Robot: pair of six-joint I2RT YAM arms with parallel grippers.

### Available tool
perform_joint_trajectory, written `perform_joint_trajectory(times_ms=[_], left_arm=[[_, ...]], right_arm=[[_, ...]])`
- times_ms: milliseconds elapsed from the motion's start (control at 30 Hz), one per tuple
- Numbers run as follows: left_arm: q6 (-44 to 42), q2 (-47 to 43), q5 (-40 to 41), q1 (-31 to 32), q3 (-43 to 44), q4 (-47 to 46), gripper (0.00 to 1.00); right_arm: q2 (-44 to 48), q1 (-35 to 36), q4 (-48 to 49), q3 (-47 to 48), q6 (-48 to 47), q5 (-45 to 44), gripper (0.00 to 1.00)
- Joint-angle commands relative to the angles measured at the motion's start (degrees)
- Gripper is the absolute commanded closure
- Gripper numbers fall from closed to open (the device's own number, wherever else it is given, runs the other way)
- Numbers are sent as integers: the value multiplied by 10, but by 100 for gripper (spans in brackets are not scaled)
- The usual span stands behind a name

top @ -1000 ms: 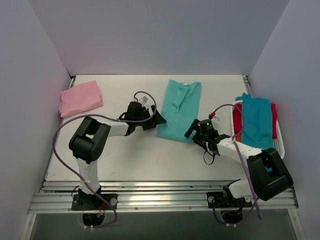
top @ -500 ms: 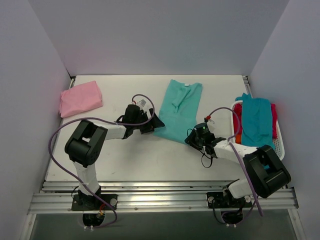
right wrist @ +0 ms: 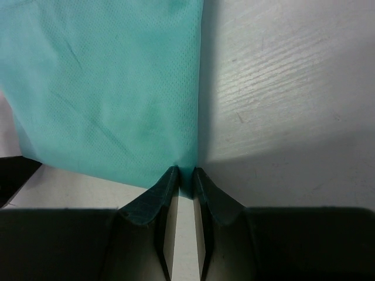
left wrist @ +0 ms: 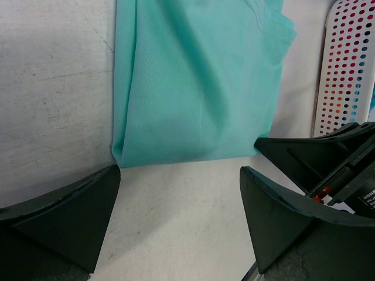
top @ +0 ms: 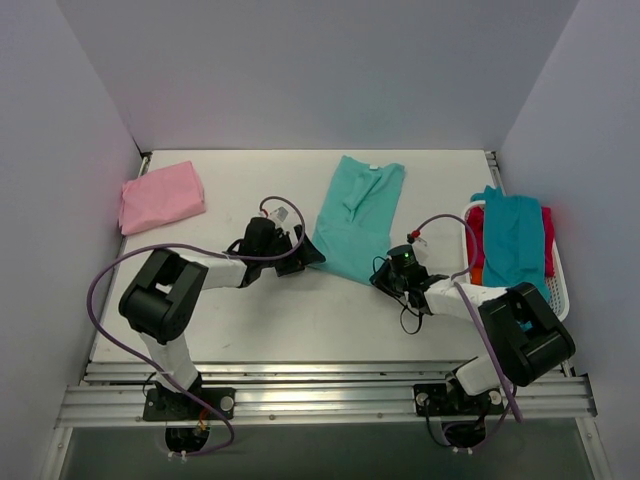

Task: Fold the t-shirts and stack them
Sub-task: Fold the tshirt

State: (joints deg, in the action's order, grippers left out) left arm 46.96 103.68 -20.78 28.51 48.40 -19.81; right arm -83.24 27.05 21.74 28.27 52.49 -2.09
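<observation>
On the worktop, seen from above, the mint shirt lies flat at mid-back, folded lengthwise. The pink shirt sits folded at the back left. A blue shirt is draped over red cloth in the basket at the right. My left tool is at the mint shirt's near left corner, and my right tool is at its near right corner.

From my left wrist, the left tool is spread wide and holds nothing. The mint shirt's hem corner lies just beyond one finger.

From my right wrist, the right tool is pressed nearly together, pinching the mint shirt's hem corner.
</observation>
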Motion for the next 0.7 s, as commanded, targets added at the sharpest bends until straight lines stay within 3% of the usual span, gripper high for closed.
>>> perform_joint_trajectory(times_ms=[0, 333, 467, 667], left_arm=[[-4, 21, 6, 5, -18, 19, 5], [1, 55, 33, 5, 7, 14, 5], [1, 62, 50, 4, 13, 14, 0], [-1, 83, 54, 5, 28, 12, 41]], right_arm=[[-21, 2, -17, -1, -3, -3, 87], [-14, -1, -29, -1, -9, -9, 89], [-17, -2, -32, 0, -10, -9, 91], [-19, -2, -33, 3, -12, -9, 92]])
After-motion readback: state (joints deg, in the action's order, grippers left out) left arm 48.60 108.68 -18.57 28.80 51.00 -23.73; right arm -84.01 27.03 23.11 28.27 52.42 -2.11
